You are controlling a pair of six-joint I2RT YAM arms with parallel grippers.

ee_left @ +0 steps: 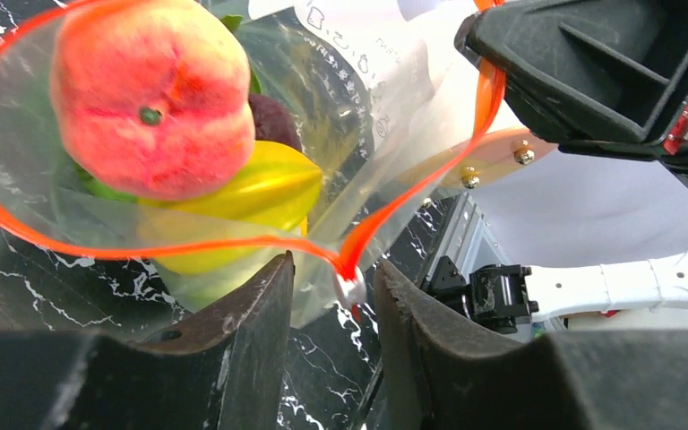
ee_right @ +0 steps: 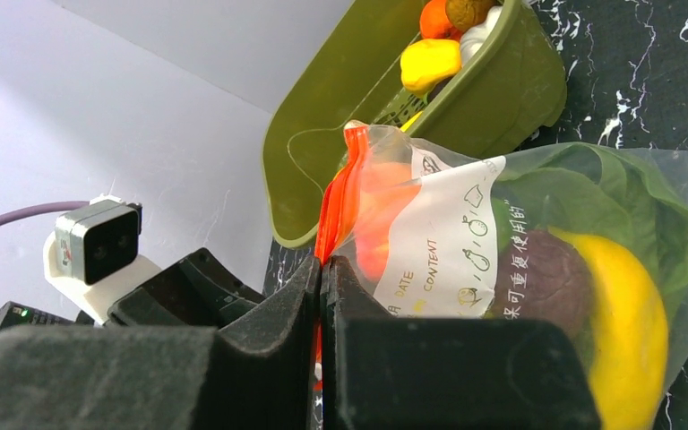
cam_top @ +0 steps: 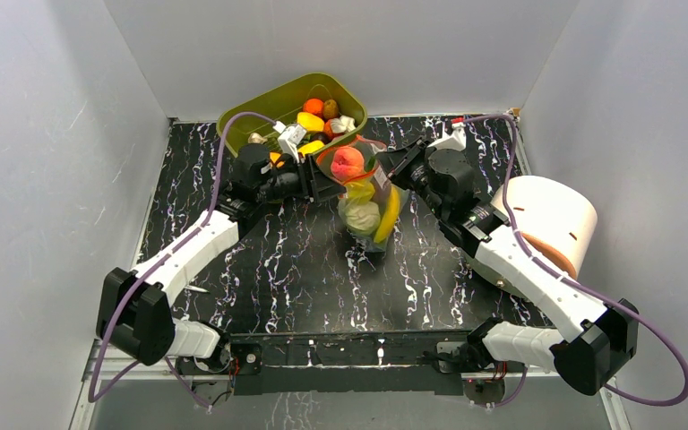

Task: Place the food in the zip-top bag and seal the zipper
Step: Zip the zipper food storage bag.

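The clear zip-top bag (cam_top: 365,202) stands upright mid-table, its mouth held wide. Inside are a red-orange peach (ee_left: 152,94), a yellow piece (ee_left: 233,193), a purple ball (ee_right: 537,278), a green leaf (ee_right: 591,188), a pale cabbage (cam_top: 361,218) and a banana (cam_top: 388,215). The red-orange zipper (ee_left: 143,251) runs as an open loop round the mouth. My left gripper (ee_left: 334,269) is open, and the zipper's near end with its white tip sits between the fingers. My right gripper (ee_right: 321,264) is shut on the zipper's other end (ee_right: 336,188). The two grippers face each other across the bag (cam_top: 327,182) (cam_top: 387,166).
The olive-green tub (cam_top: 291,106) stands behind the bag, tilted, with several more toy foods in it, and also shows in the right wrist view (ee_right: 475,98). A white roll (cam_top: 548,219) lies at the right edge. Grey walls enclose the black marbled table (cam_top: 278,269).
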